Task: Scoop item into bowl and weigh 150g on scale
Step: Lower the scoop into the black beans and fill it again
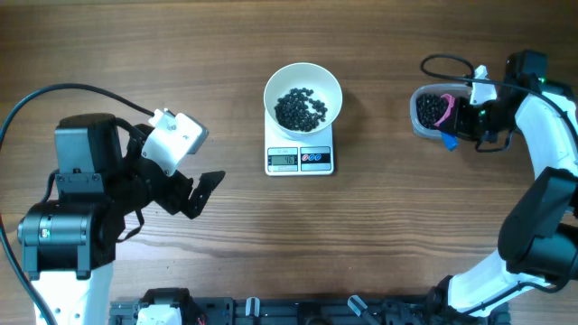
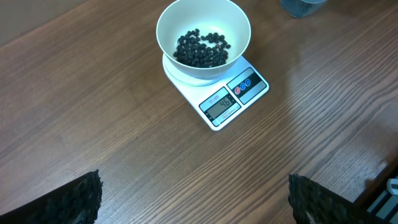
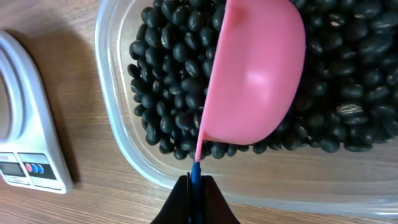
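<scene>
Sitting centred on worktop near far edge: white bowl of black pellets on scale, bare wood around. By right edge, right gripper jaws clenched on pink scoop in clear tub; left gripper jaws released.

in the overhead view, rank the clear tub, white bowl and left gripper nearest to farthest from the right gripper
1. clear tub: right side, directly under the right gripper, which is shut on the pink scoop.
2. white bowl: centre, on the scale.
3. left gripper: far left, open.
</scene>
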You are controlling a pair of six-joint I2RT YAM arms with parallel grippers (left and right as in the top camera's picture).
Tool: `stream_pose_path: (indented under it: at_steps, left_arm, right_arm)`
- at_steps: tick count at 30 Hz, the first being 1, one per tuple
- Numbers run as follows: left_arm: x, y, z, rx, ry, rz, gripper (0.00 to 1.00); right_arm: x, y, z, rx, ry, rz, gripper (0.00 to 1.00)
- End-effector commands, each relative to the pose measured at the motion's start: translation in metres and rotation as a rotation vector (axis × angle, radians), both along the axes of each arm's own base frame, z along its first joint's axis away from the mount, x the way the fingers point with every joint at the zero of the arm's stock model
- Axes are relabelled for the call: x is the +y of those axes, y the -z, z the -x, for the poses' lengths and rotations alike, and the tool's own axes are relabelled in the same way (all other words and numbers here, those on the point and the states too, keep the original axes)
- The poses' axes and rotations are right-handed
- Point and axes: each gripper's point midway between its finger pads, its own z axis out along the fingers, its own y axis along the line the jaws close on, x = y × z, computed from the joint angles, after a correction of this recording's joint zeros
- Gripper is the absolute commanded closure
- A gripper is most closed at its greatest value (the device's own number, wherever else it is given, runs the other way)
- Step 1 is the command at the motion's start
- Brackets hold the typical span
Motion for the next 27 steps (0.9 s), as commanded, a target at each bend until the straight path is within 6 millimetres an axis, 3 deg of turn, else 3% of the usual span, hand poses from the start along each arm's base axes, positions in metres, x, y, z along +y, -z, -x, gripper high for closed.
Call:
stream_pose_path:
  at_steps: [1,17,27]
  left_arm:
    - [-0.002,-0.007,-0.001,-0.026,0.020,0.007,0.00]
    - [-0.002,-0.008,-0.001,-0.026,0.020,0.007,0.00]
    - [-0.002,-0.007,-0.001,-0.026,0.020,0.007,0.00]
  right_arm:
    - [0.012,0.012,0.006,0.048,0.023,-0.071,0.96]
    - [0.020,0.008,0.016,0.094,0.045,-0.140,0.96]
    - [-0.005,0.004,0.015,0.074,0.151,-0.201,0.96]
